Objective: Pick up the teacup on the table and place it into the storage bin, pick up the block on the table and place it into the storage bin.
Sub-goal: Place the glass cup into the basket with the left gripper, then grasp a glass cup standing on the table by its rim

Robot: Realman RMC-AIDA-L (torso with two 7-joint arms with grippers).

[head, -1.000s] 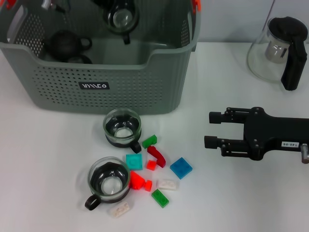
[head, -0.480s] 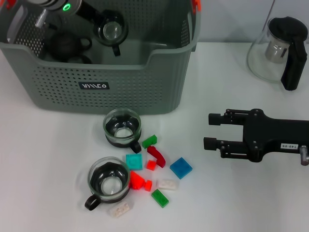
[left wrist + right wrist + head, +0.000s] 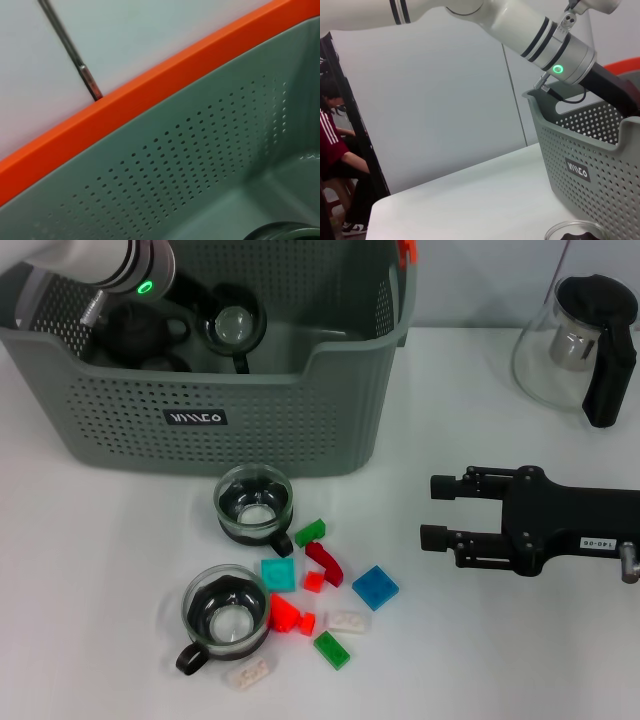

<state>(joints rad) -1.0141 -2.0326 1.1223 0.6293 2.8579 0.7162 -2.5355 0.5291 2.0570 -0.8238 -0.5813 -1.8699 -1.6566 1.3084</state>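
Note:
The storage bin point(image 3: 200, 420) is a grey-green perforated basket at the back left; its orange rim point(image 3: 150, 90) fills the left wrist view. Inside it, my left gripper point(image 3: 218, 318) is shut on a glass teacup point(image 3: 236, 327), held low beside a black teapot point(image 3: 140, 335). Two more teacups point(image 3: 254, 502) point(image 3: 226, 615) stand on the table in front of the bin. Loose blocks lie beside them, among them a blue one point(image 3: 374, 586), a green one point(image 3: 309, 532) and a red one point(image 3: 324, 562). My right gripper point(image 3: 432, 510) is held open above the table, right of the blocks.
A glass pitcher point(image 3: 580, 340) with a black handle stands at the back right. The right wrist view shows the bin point(image 3: 590, 150), the left arm point(image 3: 545, 35) reaching into it, and a person seated far off at the room's edge.
My left arm has come down into the bin, carrying the teacup lower and towards the teapot. The right gripper and the things on the table have stayed put.

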